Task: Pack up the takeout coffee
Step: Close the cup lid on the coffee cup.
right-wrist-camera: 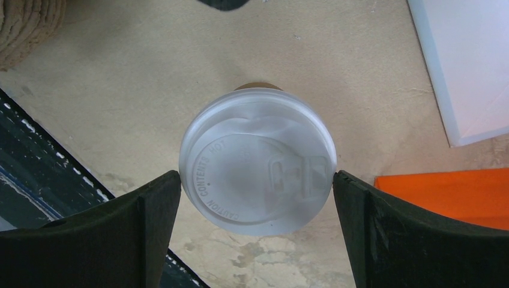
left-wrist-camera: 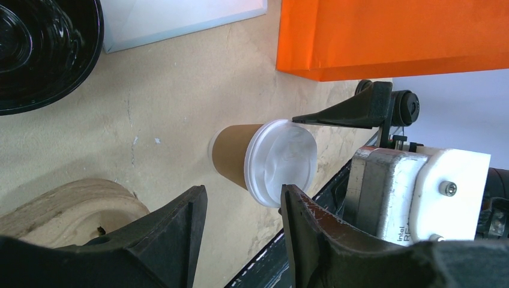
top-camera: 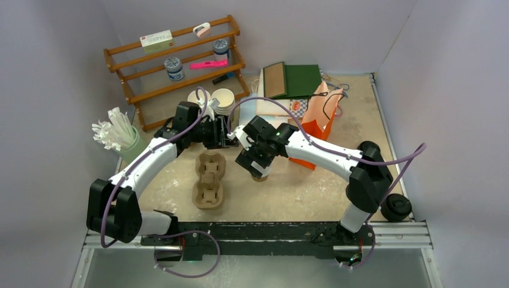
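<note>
One takeout coffee [right-wrist-camera: 258,162], a brown kraft cup with a white lid, stands upright on the table. My right gripper [right-wrist-camera: 257,186] hangs over it, open, a finger on each side of the lid's rim. From above, only a sliver of the cup [top-camera: 260,177] shows under the right gripper [top-camera: 257,168]. The left wrist view shows the same cup [left-wrist-camera: 264,162] beyond my left gripper [left-wrist-camera: 243,207], whose jaws stand apart with nothing between them. From above, the left gripper [top-camera: 223,137] sits just left of the right one. A moulded cardboard cup carrier [top-camera: 209,180] lies to the cup's left.
An orange bag [top-camera: 312,129] stands right of the cup, and a flat white item lies behind the cup. Plain white stacked cups [top-camera: 222,99] and a wooden rack [top-camera: 174,60] are behind. A green cup of straws [top-camera: 120,135] is at left, a black cup [top-camera: 396,207] at front right.
</note>
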Robot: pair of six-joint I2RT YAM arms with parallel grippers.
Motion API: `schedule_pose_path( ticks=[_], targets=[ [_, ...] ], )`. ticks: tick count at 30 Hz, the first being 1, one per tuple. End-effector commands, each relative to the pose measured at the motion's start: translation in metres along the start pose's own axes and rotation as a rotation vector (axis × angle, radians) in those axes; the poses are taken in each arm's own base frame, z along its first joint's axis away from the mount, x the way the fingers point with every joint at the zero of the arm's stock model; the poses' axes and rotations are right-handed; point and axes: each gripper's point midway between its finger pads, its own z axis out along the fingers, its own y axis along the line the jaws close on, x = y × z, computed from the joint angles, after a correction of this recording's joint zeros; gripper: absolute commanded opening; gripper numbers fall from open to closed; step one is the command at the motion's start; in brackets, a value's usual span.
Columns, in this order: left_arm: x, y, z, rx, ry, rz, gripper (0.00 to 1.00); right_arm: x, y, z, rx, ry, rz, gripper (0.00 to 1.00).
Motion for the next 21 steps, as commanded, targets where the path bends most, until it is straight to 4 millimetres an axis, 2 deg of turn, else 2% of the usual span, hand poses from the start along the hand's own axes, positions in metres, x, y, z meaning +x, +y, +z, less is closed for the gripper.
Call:
schedule_pose_path(
  ticks=[1,13,21],
  targets=[
    [-0.0008,-0.0013,0.0012,0.021,0.002,0.027,0.51,-0.0109,0.0005,-0.0113,0.008,-0.027,-0.006,0.96],
    [-0.0008,-0.001,0.0019,0.023,0.002,0.027,0.51,-0.0173,0.0002,-0.0196,0.011,-0.051,-0.003,0.99],
    [0.0001,-0.0007,0.0022,0.024,0.005,0.024,0.51,-0.0146,0.0009,-0.0179,0.007,-0.037,-0.007,0.98]
  ],
)
